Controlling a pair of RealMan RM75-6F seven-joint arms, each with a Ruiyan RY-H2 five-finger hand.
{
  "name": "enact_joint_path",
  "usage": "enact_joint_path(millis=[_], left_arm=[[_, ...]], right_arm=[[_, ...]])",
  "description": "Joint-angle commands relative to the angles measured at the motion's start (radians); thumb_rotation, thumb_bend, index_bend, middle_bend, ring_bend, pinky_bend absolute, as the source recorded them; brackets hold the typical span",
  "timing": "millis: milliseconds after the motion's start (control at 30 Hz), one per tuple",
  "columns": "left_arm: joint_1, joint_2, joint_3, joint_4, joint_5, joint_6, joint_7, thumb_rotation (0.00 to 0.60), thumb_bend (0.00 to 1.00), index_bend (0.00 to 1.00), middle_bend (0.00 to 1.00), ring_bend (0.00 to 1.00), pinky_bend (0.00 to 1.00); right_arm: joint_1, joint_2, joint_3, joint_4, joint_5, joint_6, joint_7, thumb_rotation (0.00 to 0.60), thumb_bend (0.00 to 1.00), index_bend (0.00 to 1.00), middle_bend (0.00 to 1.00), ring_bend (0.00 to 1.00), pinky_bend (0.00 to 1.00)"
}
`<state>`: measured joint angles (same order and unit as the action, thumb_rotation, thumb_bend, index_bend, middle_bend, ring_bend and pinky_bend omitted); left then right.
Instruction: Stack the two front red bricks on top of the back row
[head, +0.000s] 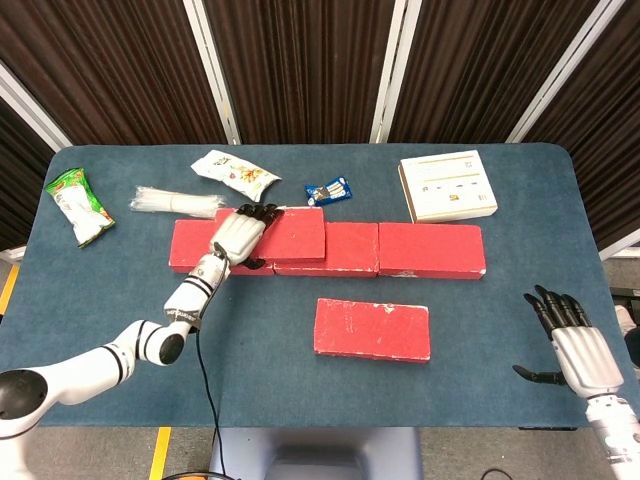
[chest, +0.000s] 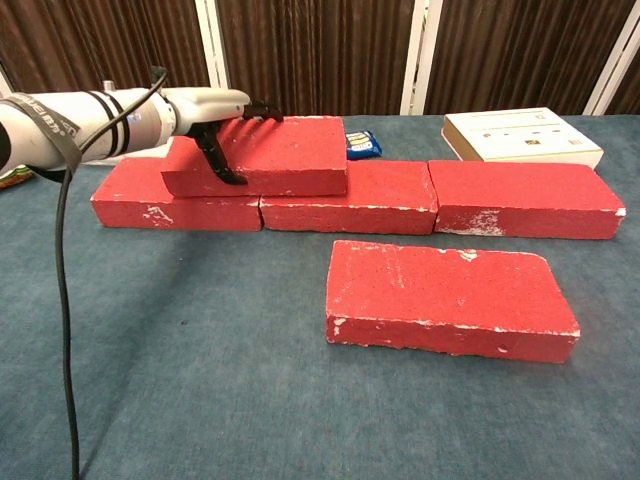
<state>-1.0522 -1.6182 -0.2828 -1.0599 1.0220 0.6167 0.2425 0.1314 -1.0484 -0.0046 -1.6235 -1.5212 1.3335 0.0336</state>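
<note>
Three red bricks form the back row (head: 430, 250) (chest: 520, 198). My left hand (head: 240, 234) (chest: 222, 113) grips the left end of another red brick (head: 290, 228) (chest: 285, 155), which sits on top of the row's left and middle bricks, across their joint. One more red brick (head: 372, 328) (chest: 450, 298) lies flat in front of the row, toward the right. My right hand (head: 578, 345) hovers open near the table's front right corner, apart from every brick; only the head view shows it.
Behind the row lie a white box (head: 447, 185) (chest: 520, 136), a small blue snack packet (head: 328, 191) (chest: 362, 146), a white snack bag (head: 235, 173), a clear plastic packet (head: 180, 204) and a green bag (head: 78, 205). A black cable (chest: 62, 300) hangs from my left arm.
</note>
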Motion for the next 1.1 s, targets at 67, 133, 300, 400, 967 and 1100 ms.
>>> enact_joint_path(millis=[67,133,300,400,967,1100], left_arm=[[-0.005,0.001,0.006,0.001,0.011,0.000,-0.022,0.600,0.33,0.08,0.72,0.68,0.72],[-0.006,0.006,0.009,-0.008,0.018,0.001,-0.030,0.600,0.33,0.08,0.72,0.68,0.72],[-0.006,0.023,0.021,-0.043,0.027,0.003,-0.036,0.600,0.33,0.08,0.72,0.68,0.72],[-0.006,0.030,0.027,-0.063,0.029,0.012,-0.031,0.600,0.33,0.08,0.72,0.67,0.72],[-0.021,0.058,0.045,-0.099,-0.031,-0.009,-0.025,0.600,0.33,0.06,0.46,0.41,0.45],[-0.023,0.056,0.049,-0.091,-0.030,-0.010,-0.036,0.600,0.32,0.06,0.35,0.30,0.36]], right_arm=[[0.000,-0.001,0.001,0.001,0.003,-0.002,-0.002,0.563,0.03,0.00,0.00,0.00,0.00],[0.001,-0.002,0.001,0.000,0.004,-0.003,-0.004,0.563,0.03,0.00,0.00,0.00,0.00],[0.002,-0.002,0.000,-0.003,0.004,-0.006,-0.009,0.562,0.03,0.00,0.00,0.00,0.00],[0.002,-0.002,-0.002,-0.003,0.002,-0.005,-0.010,0.562,0.03,0.00,0.00,0.00,0.00],[-0.002,0.002,-0.005,-0.006,-0.005,0.003,-0.005,0.562,0.03,0.00,0.00,0.00,0.00],[-0.001,0.001,-0.004,-0.006,-0.003,0.002,-0.006,0.562,0.03,0.00,0.00,0.00,0.00]])
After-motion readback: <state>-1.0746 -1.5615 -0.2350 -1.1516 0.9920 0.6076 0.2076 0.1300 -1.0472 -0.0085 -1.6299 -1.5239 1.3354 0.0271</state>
